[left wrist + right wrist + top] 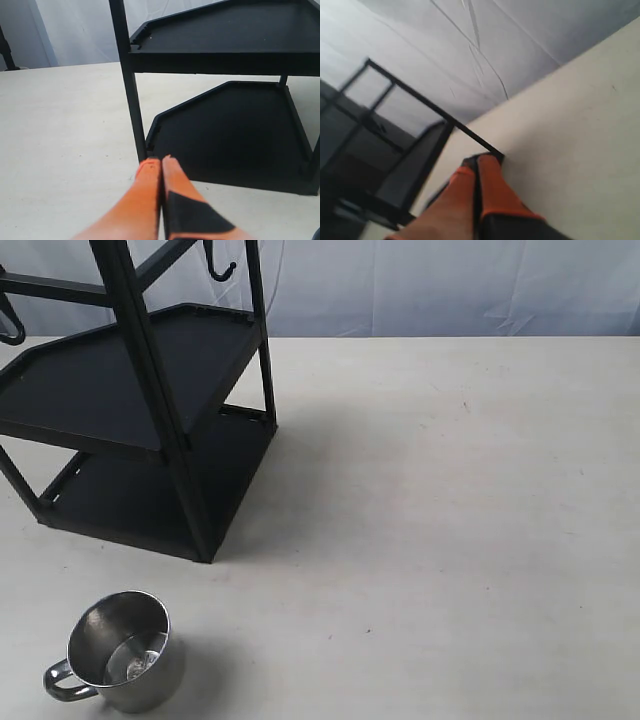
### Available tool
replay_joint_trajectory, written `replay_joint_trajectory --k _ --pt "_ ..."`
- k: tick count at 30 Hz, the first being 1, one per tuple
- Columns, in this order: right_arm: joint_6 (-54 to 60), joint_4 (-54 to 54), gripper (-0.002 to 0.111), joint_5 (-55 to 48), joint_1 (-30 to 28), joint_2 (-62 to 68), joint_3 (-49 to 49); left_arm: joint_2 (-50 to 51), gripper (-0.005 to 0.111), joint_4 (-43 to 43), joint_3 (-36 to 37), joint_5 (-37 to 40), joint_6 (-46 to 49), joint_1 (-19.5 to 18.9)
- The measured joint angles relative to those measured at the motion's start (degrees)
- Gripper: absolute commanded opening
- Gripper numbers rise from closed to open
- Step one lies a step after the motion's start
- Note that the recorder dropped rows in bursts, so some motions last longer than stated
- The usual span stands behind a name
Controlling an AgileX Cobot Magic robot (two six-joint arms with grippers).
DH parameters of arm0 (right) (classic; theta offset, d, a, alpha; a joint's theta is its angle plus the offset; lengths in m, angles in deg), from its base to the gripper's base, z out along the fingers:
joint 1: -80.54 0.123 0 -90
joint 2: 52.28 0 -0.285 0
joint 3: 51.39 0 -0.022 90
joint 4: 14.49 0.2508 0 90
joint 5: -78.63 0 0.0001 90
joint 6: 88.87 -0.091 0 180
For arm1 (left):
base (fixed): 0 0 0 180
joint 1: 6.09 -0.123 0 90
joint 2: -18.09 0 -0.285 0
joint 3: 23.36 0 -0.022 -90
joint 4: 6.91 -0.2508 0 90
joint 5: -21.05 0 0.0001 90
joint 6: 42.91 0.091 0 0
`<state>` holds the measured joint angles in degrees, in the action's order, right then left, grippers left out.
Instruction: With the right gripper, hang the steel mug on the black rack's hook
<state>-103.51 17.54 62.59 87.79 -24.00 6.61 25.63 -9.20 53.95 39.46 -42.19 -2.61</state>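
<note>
across the whole scene runs a pale, matte tabletop (450,540), lightly speckled and otherwise bare on its right side, with a creased whitish cloth backdrop (450,285) hung behind its far edge; that open stretch likely leaves the arms room to swing in. at the back left stands the black rack (140,410), upright on thin square posts with two angular flat tiers, its height putting the hook (222,268) well above the tabletop near the exterior view's top edge, so a mug hung there would swing free of the tiers. near the front left corner, well apart from the rack, the steel mug (125,650) sits upright with its mouth open to the camera and its loop handle pointing left, away from the right arm, so a rim pinch looks easier than a handle grab. neither arm shows in the exterior view. the right tool (485,161) is clenched on nothing, orange fingers pressed together, tilted toward the rack and backdrop. the left tool (159,162) is likewise clenched and empty, held above the tabletop, facing the rack from a distance.
</note>
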Motion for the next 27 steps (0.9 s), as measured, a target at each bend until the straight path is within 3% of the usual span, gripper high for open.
replay_joint_trajectory --k 5,8,16,22,25,26,27 --pt "11.77 -4.99 -0.001 -15.97 0.11 20.00 -14.43 0.00 0.000 0.00 0.00 0.00 0.00 0.00" --pt "17.39 -5.26 -0.001 -20.32 2.50 31.40 -19.66 0.00 0.000 0.00 0.00 0.00 0.00 0.00" --pt "18.76 -1.39 -0.001 -12.74 23.20 52.05 -21.38 0.00 0.000 0.00 0.00 0.00 0.00 0.00" --pt "19.50 2.63 0.001 -12.31 32.49 60.74 -28.29 0.00 0.000 0.00 0.00 0.00 0.00 0.00" --pt "22.28 2.97 0.017 -14.11 34.62 63.58 -32.95 0.00 0.000 0.00 0.00 0.00 0.00 0.00" --pt "23.03 2.97 0.034 -14.80 34.95 64.25 -34.25 0.00 0.000 0.00 0.00 0.00 0.00 0.00" --pt "24.15 3.10 0.042 -17.08 35.33 65.76 -37.22 0.00 0.000 0.00 0.00 0.00 0.00 0.00"
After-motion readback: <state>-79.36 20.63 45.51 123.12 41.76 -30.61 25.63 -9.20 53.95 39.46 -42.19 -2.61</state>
